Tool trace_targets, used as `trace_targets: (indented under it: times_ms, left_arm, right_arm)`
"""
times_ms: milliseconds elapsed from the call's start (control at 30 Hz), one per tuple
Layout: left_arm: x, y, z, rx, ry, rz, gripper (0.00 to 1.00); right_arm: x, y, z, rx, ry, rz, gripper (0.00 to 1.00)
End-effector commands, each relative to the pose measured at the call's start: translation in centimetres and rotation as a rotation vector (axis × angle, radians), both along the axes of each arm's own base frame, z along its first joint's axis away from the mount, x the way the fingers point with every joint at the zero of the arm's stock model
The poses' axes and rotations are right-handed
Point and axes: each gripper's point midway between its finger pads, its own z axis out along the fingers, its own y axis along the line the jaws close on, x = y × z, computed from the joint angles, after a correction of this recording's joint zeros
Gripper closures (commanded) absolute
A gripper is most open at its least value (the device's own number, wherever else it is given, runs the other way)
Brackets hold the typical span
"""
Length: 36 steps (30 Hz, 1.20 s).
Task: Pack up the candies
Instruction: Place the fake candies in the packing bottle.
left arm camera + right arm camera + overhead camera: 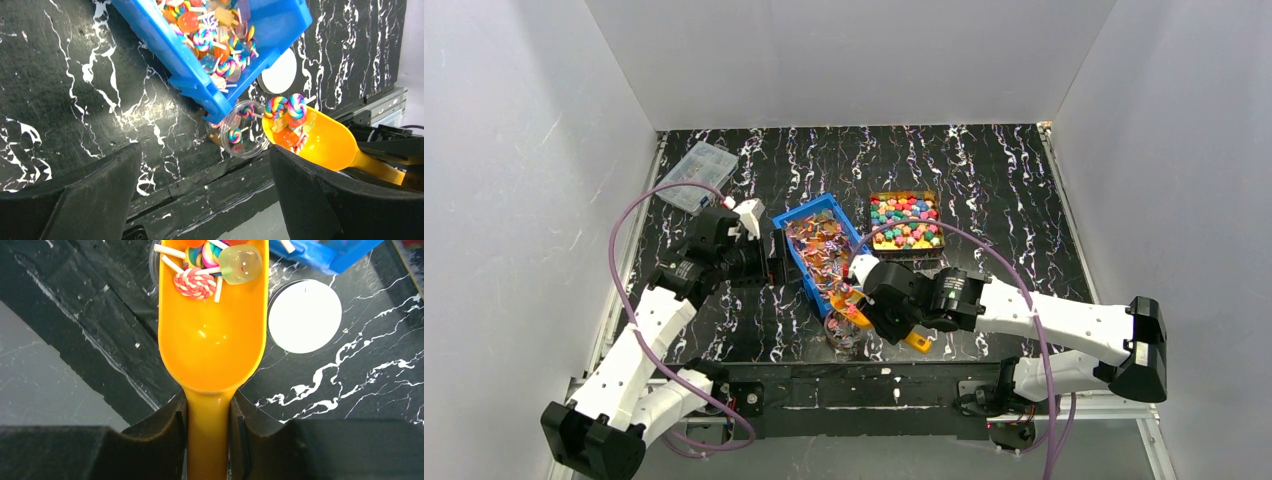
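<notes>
The candies are in two places: bright rounded pieces fill a tin (906, 222) at the back, and swirl lollipops and wrapped sweets (215, 35) lie in a blue bin (816, 248). My right gripper (207, 426) is shut on the handle of an orange scoop (212, 335). The scoop carries a few lollipops (195, 282) and its tip is over a clear round cup (245, 129) at the bin's near corner. The cup holds a few sweets. My left gripper (205, 200) is open and empty, beside the bin's left wall (776, 260).
A white round lid (305, 316) lies on the black marbled table right of the cup. A clear plastic box (696, 172) sits at the back left. The table's front edge and metal rail (380, 107) run just below the cup.
</notes>
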Motion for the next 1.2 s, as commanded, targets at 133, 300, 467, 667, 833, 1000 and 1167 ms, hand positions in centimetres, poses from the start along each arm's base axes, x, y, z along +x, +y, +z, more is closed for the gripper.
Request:
trace_targets:
  times_ms: [133, 300, 467, 667, 833, 1000, 1167]
  left_arm:
    - [-2.1, 1.4, -2.2, 0.064, 0.004, -0.042, 0.02]
    - [-2.1, 1.3, -3.0, 0.060, 0.014, -0.038, 0.02]
    - [-2.2, 1.4, -3.1, 0.064, 0.011, -0.038, 0.02]
    - [-2.0, 1.6, -3.1, 0.075, 0.013, -0.030, 0.02]
    - [-2.2, 1.7, -3.1, 0.075, 0.012, -0.029, 0.02]
    - [-2.4, 1.8, -2.8, 0.074, -0.002, -0.027, 0.02]
    - [-2.6, 2.0, -2.6, 0.069, -0.022, -0.024, 0.02]
  right_arm:
    - [-3.4, -1.3, -0.2, -0.061, 0.053, 0.002, 0.99]
    - [-4.6, -1.7, -1.1, -0.121, 0.122, 0.006, 0.99]
    - [-5.0, -1.8, -1.1, -0.168, 0.155, 0.001, 0.99]
    - [-5.3, -1.7, -0.7, -0.236, 0.186, -0.005, 0.99]
    - [-5.4, -1.4, -0.6, -0.299, 0.207, -0.013, 0.99]
    - [-5.3, -1.5, -0.3, -0.376, 0.217, -0.020, 0.99]
    - [-5.4, -1.4, 0.1, -0.436, 0.238, -0.021, 0.99]
